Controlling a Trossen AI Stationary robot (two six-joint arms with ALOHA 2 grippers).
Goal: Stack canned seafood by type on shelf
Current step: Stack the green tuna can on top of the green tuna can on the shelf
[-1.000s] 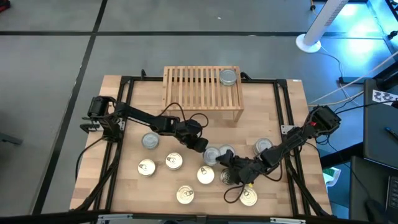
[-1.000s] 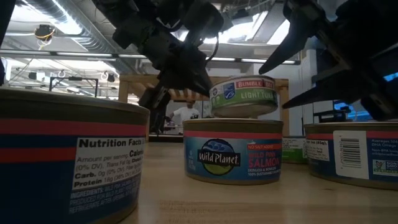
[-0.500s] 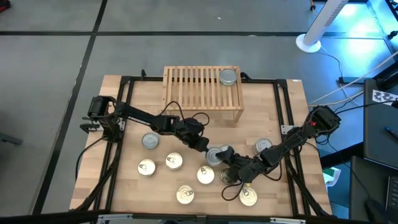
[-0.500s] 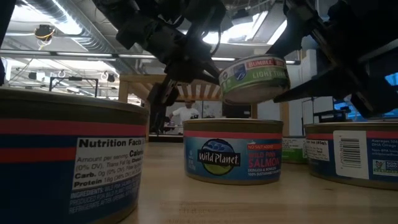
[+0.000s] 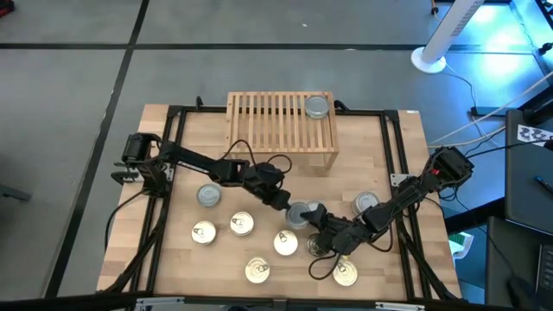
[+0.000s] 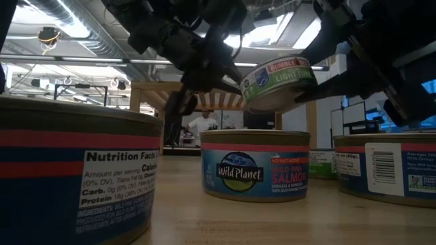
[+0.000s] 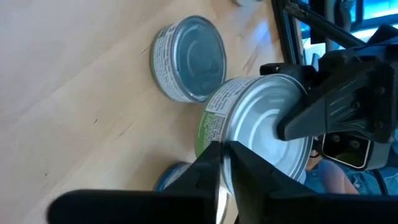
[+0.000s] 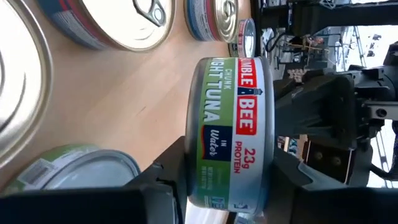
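Mid-desk, toward its front edge: green-banded tuna tin (image 6: 278,83) lifted and tilted above a salmon tin (image 6: 255,165), clamped across its flat faces by the right gripper (image 8: 221,168). Left gripper (image 7: 225,163) beside its rim, fingers nearly shut, holding nothing. Legible label only from low and right wrist views. Shelf at the back edge; from above only, one silver-lidded tin (image 5: 317,107) on its right end.

Near can (image 6: 75,173) on the low view's left is cut off by the frame edge; its fine print blurs. Tins partly hide the shelf (image 6: 225,95) legs. Distant person (image 6: 202,124) too small to tell.
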